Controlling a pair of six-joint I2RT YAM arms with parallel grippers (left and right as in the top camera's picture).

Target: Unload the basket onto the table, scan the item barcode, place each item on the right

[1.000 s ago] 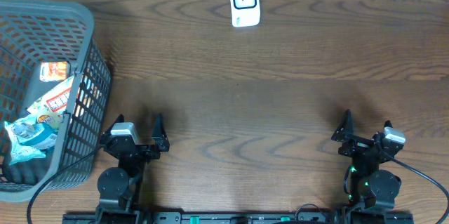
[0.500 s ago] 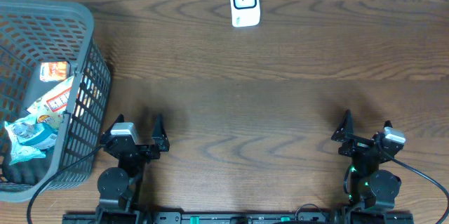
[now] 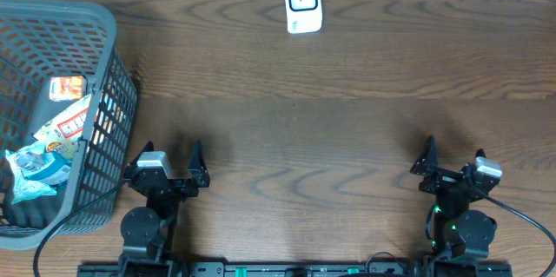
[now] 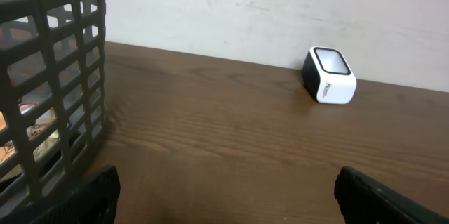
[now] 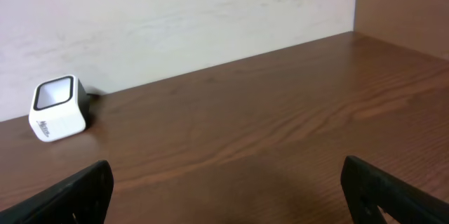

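"So, where's the item?"

"I see crinkled snack packets point(image 3: 62, 128) in the grey mesh basket point(image 3: 106, 27), my left. White scanner point(image 3: 303, 3) at the far edge of the dark wooden table point(image 3: 330, 121), by a pale wall point(image 4: 266, 6). Left gripper point(image 3: 169, 157), right gripper point(image 3: 453, 151): jaws wide apart, empty."

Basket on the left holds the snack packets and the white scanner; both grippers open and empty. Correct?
No. The scanner is not in the basket; it stands on the bare table by the far wall, apart from it, as the overhead view shows. The rest holds: snack packets in the basket, left gripper and right gripper open and empty.
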